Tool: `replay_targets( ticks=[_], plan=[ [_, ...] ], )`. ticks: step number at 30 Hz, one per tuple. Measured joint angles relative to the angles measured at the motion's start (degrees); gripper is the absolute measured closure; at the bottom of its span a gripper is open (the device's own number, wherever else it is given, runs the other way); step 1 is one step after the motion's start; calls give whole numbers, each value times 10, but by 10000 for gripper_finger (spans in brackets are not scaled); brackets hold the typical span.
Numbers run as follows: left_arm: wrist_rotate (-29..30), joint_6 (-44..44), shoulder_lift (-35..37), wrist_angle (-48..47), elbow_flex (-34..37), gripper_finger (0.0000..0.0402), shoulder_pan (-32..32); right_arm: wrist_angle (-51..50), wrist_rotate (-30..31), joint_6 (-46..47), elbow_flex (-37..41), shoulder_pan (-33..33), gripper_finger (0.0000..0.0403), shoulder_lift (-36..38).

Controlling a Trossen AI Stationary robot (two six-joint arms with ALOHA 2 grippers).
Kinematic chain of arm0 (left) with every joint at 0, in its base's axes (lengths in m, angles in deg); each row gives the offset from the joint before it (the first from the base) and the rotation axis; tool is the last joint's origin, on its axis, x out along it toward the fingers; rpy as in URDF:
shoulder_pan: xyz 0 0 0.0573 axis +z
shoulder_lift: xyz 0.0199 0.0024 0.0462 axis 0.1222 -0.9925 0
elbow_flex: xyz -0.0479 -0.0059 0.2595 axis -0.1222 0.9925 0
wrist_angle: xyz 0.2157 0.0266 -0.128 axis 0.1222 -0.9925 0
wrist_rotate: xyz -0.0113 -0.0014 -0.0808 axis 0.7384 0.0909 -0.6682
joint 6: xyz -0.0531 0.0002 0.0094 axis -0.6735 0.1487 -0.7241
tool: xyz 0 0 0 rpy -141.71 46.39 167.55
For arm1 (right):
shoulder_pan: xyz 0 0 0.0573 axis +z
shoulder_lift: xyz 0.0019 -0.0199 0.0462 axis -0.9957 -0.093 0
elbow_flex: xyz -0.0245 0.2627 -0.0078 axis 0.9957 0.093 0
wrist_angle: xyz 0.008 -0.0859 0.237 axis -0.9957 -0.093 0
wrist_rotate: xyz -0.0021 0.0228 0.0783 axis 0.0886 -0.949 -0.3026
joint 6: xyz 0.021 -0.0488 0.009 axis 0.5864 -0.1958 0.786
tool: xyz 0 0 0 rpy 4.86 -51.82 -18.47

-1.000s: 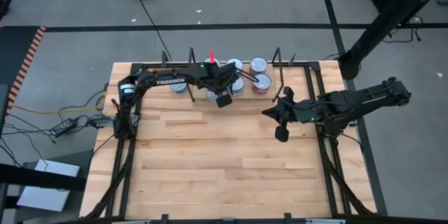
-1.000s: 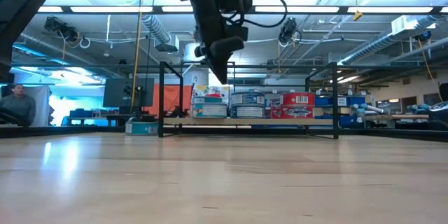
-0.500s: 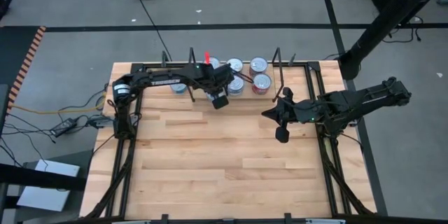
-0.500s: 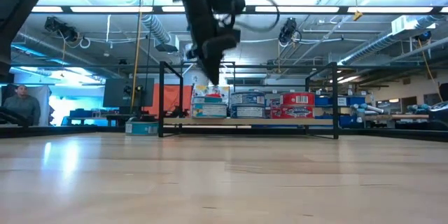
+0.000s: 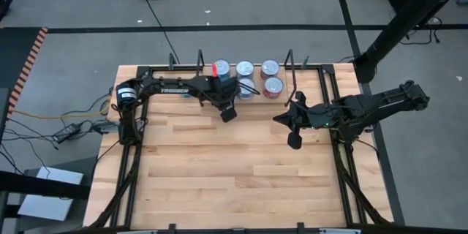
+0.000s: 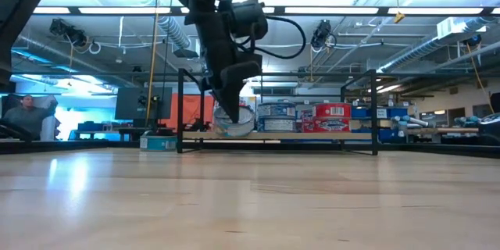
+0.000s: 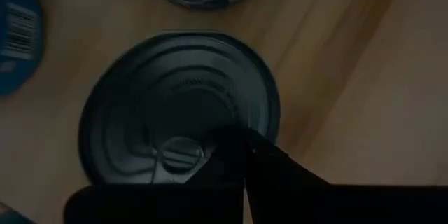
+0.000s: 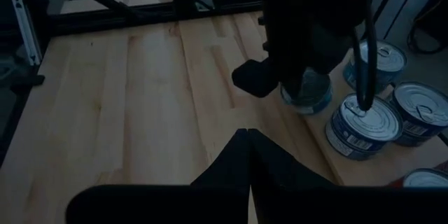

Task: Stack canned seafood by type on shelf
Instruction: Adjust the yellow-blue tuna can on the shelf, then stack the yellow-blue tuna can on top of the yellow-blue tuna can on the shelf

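My right gripper (image 5: 291, 121) hangs over bare table, fingers pressed together, holding nothing. Farther back, my left gripper (image 6: 226, 109) sits low over 1 tin (image 7: 178, 108) at the shelf (image 6: 273, 135); its grip I cannot tell.

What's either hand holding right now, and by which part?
Cannot tell: the left hand is down on a tin, grip hidden. The right hand holds nothing.

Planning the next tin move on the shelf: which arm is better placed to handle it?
Left, probably. The left tool is right at the tins on the shelf, directly over one can. The right tool hangs over bare table, apart from them.
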Motion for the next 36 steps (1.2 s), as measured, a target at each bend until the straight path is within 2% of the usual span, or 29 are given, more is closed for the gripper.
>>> replay_targets(
  ticks=[3, 8, 16, 25, 30, 36],
  plan=[
    [3, -1, -1, 13, -2, 399, 0, 0, 0, 0, 0, 0, 393, 0],
    [48, -10, -3, 21, -14, 399, 16, 10, 0, 0, 0, -1, 393, 0],
    [45, -13, -4, 12, -37, 399, 42, 13, 0, -1, 0, -1, 393, 0],
    [31, 27, -4, -64, -147, 399, 12, 13, 0, -5, 0, -1, 393, 0],
    [31, 8, -1, -135, -220, 399, 0, 13, 0, -12, 0, -1, 393, 0],
    [32, -41, 55, -161, -232, 399, 23, 13, 0, -12, 0, -1, 393, 0]
  ],
)
